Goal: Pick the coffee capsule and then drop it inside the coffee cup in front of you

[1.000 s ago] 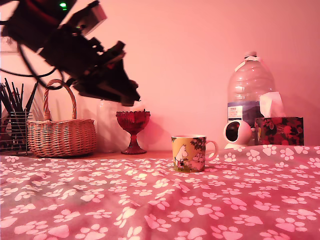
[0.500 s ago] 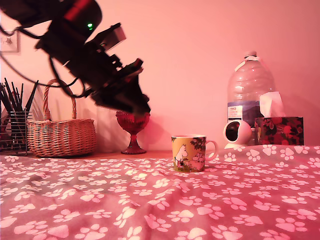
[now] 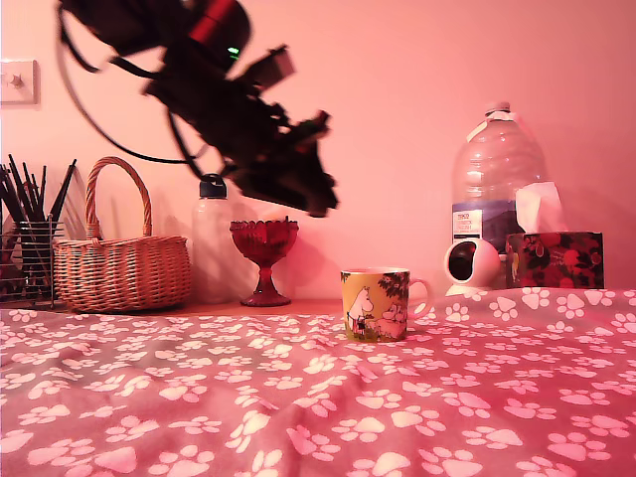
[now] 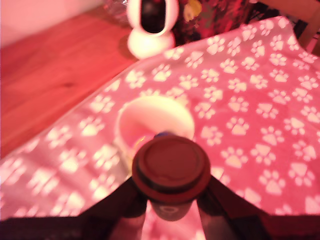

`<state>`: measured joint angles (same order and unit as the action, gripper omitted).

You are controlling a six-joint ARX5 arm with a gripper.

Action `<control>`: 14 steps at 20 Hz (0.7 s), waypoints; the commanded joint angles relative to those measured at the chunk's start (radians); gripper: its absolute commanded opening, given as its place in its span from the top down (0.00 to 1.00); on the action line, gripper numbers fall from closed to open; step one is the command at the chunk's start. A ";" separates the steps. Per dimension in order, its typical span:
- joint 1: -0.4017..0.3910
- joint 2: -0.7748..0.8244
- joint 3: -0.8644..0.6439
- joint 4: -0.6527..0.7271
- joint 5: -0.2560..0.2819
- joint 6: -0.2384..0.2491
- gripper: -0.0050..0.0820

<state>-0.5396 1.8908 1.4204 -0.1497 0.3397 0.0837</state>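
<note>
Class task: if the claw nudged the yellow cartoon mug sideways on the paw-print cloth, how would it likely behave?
The yellow ceramic cartoon mug looks squat and wide-based, so it would probably slide rather than tip. The wrinkled paw-print cloth might bunch and drag. Its cylindrical body could roll if toppled.

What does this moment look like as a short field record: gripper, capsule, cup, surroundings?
gripper: shut on the coffee capsule, raised in the air
coffee capsule: round end toward the wrist camera
coffee cup: upright on the paw-print cloth, below the gripper and further to the exterior view's right
nearby: red goblet, wicker basket, white round gadget
</note>
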 commanded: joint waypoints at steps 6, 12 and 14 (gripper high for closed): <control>-0.034 0.169 0.239 -0.113 -0.001 0.008 0.72; -0.050 0.300 0.439 -0.251 -0.020 0.023 0.72; -0.053 0.341 0.494 -0.289 -0.027 0.022 0.72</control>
<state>-0.5873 2.1929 1.8984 -0.4366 0.3141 0.0978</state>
